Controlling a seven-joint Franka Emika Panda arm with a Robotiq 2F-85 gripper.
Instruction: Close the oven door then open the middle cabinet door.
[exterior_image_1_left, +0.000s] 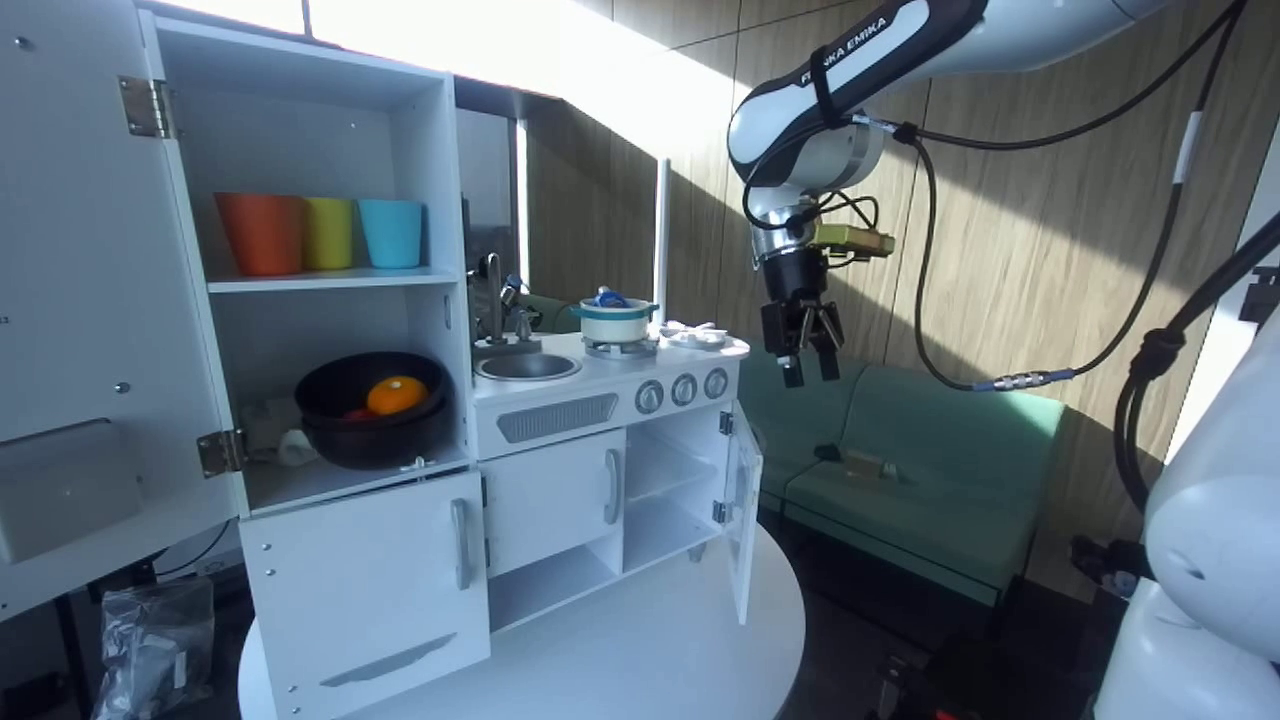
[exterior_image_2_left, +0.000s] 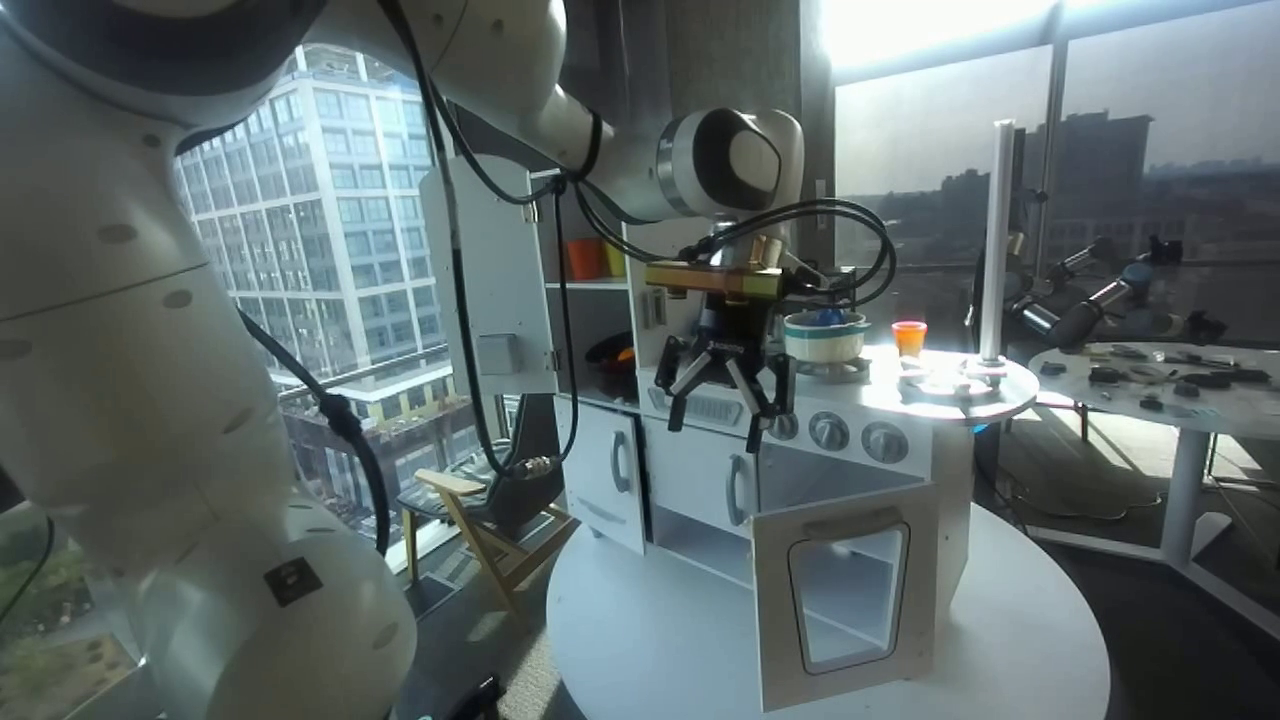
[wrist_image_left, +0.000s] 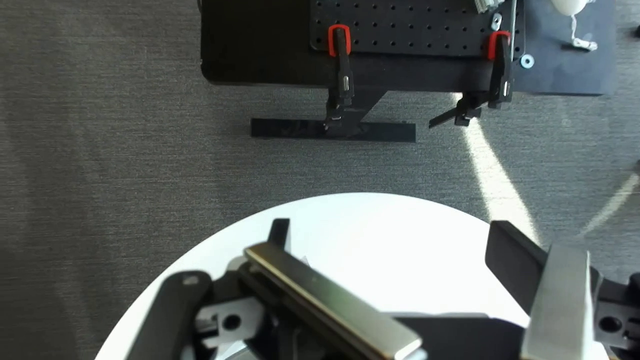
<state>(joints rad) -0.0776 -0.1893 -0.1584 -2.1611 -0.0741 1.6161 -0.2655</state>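
Observation:
The oven door (exterior_image_1_left: 745, 500) is the narrow white panel at the toy kitchen's stove end. It stands swung open on its side hinges, and its windowed front and handle show in an exterior view (exterior_image_2_left: 776, 610). The middle cabinet door (exterior_image_1_left: 550, 500) is the squarish white panel with a curved grey handle, and it is shut in both exterior views (exterior_image_2_left: 690, 470). My gripper (exterior_image_1_left: 811, 370) hangs in the air, fingers down and spread, at about countertop height. It is empty in an exterior view (exterior_image_2_left: 716, 424) and in the wrist view (wrist_image_left: 395, 245). I cannot make out either door in the wrist view.
The kitchen stands on a round white table (exterior_image_1_left: 640, 650). A pot (exterior_image_1_left: 615, 318) sits on the burner beside the sink (exterior_image_1_left: 528, 367). An orange cup (exterior_image_2_left: 909, 338) and a white post (exterior_image_2_left: 996, 240) are at the counter's end. A wider lower door (exterior_image_1_left: 365, 600) is shut.

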